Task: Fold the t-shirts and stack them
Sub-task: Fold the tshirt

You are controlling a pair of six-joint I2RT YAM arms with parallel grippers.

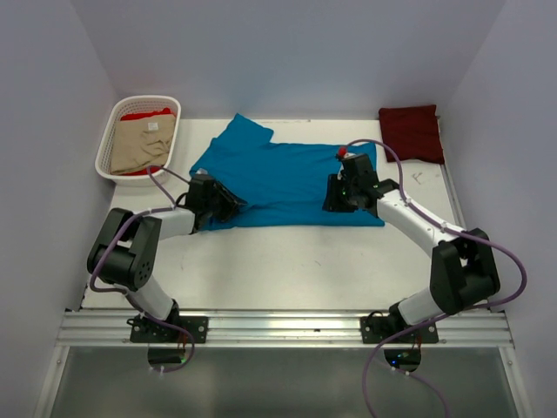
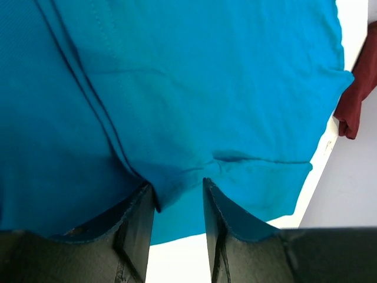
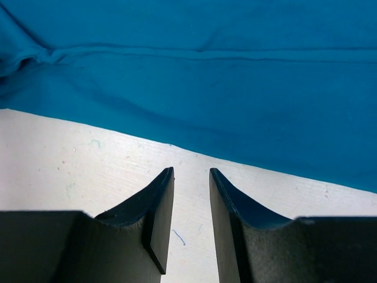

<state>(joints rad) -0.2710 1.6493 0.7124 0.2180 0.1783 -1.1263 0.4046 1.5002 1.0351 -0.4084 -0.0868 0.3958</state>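
Straddling teal-blue t-shirt (image 2: 206, 88) hem, left end effector (image 2: 178, 185); right end effector (image 3: 191, 171) beside; both parted.

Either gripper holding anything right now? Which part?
Nothing clamped. The left gripper has open jaws straddling the teal t-shirt at its edge; the right gripper is open over the table, short of it.

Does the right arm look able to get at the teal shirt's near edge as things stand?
Probably yes: the right gripper sits just short of the teal shirt, with only bare table between them.
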